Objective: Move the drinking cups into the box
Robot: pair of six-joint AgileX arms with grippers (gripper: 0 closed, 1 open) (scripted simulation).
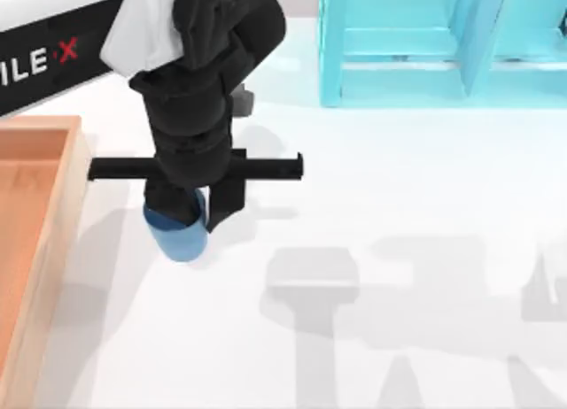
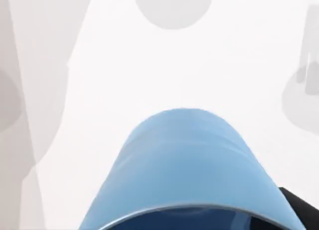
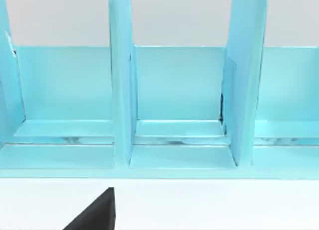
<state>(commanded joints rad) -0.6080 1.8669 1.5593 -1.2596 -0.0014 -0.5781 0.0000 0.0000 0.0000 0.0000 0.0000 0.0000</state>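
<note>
Rendered sim tabletop, plain white table (image 1: 425,205), flat-shaded turquoise cabinet (image 1: 399,46), blocky shadows, no bg room detail

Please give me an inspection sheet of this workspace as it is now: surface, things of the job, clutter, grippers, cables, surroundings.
Surface: white table, crossed by grey shadows.
Job's things: plain blue tapered cup between the left gripper's fingers, right of the box; orange-brown wooden box at the table's left edge. In the left wrist view the cup is close up.
Clutter: nothing seen.
Grippers: left gripper around the blue cup; right gripper's dark part faces the cabinet.
Cables: nothing seen.
Surroundings: turquoise open-framed cabinet at the far side.
</note>
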